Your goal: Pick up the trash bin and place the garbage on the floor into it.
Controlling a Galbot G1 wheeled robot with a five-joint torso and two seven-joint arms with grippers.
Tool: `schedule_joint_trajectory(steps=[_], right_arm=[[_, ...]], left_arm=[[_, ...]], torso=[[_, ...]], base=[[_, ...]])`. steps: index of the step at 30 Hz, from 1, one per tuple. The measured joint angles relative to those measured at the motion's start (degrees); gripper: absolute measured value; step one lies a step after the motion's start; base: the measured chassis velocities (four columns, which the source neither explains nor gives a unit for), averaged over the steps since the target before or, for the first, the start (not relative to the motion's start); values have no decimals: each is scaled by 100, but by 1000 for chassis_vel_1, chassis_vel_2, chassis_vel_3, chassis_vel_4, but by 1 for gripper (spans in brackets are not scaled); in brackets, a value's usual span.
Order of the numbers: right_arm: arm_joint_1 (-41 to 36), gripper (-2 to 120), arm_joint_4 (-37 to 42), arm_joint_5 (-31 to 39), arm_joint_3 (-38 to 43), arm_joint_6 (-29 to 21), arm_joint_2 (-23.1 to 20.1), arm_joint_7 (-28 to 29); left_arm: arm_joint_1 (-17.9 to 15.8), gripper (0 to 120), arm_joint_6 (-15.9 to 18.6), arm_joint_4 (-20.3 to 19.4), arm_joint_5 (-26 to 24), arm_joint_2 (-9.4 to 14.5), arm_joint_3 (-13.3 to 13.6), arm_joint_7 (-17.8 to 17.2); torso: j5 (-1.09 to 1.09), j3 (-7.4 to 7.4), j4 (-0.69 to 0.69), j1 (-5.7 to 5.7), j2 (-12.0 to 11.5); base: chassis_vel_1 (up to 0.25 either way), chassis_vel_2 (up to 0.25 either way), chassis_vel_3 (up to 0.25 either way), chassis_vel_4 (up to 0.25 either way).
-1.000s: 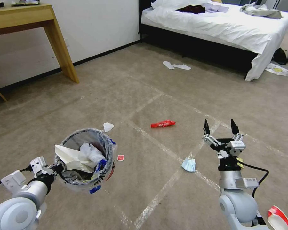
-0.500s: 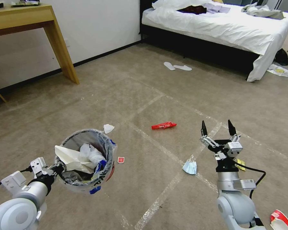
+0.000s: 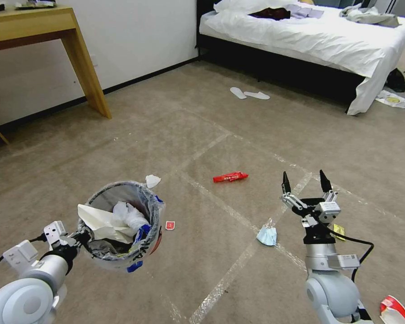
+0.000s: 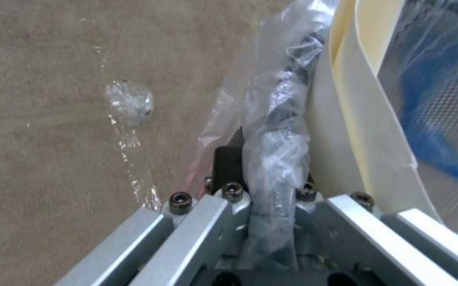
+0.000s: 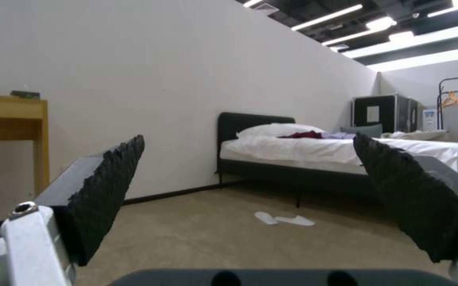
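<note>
The robot's left gripper held the trash bin clear of the floor at the near left, its fingers clamped on the bag-wrapped rim, as the left wrist view showed with the crinkled liner bunched between the jaws. The bin tilted slightly and already carried a load: a large folded sheet of white paper standing against the near wall, crumpled white tissue beside it, and darker scraps below.

The right gripper hovered at the near right with its black fingers spread wide and empty, pointing toward the far side of the room, where the right wrist view looked out at the bed.

The pale blue face mask lay on the carpet just left of the right arm and nearer to the robot than the fingertips, so a reach for it would appear to call for the gripper to turn down and draw back. The right arm was plainly the nearer one to it. The red wrapper lay farther off, between the two arms, its long axis running left to right with a slight tilt.

A small white crumple and a tiny red packet sat close by the bin, and a yellow wrapper lay just right of the right wrist.
</note>
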Motion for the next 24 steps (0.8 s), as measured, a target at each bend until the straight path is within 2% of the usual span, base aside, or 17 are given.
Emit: schedule_joint_trajectory(steps=[9,18,21,22,23,24], right_arm=[[130,100,-94,12,-102,-78,-14,44],[235,100,-226,28,-149,-192,-34,212],[255,100,-305,48,-195,-443,-75,513],[283,100,-332,156,-282,-721,-108,821],[283,100,-332,156,-282,-721,-108,821],[317,100,-345,352,-352,-1025,-133,1086]], left_arm=[[-15,1,-9,64,-66,71,-80,-4],[-44,1,-10,118,-65,43,-62,-10],[-74,1,-10,152,-59,42,-52,-15],[-95,1,-10,176,-59,46,-52,-17],[-95,1,-10,176,-59,46,-52,-17],[-115,1,-10,203,-60,56,-59,-20]], torso=[[0,0,0,1,0],[0,1,0,2,0],[0,1,0,2,0],[0,0,0,2,0],[0,0,0,2,0],[0,0,0,1,0]], base=[[-60,42,50,-52],[-76,65,80,-66],[0,0,0,0],[0,0,0,0],[0,0,0,0],[0,0,0,0]])
